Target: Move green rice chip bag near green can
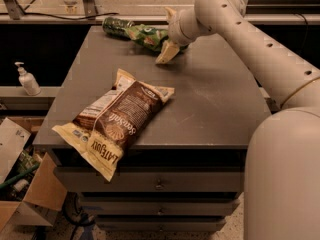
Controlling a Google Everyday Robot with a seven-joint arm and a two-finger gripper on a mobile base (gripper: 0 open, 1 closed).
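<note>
Counter [215, 109] below my fingers [167, 51]. Brown bag [117, 121] lies well in front of them, overhanging the edge. Green bag [145, 35] is just left, its near end between my fingers, which are spread, unclenched. Can [115, 26] lies further left, at the bag's other end.

the flat grey worktop [215, 104] has lots of bare room on its right side and in the middle. the big brown and cream crinkly bag [117, 121] blocks the front left and hangs over the front edge. along the back, the dark green metal can [114, 25] on its side and the bright green crinkly chip bag [146, 35] lie right next to each other. the robot's pale hand [167, 41] sits at the chip bag's right end. its thick pale arm [250, 39] crosses above the back right corner.
</note>
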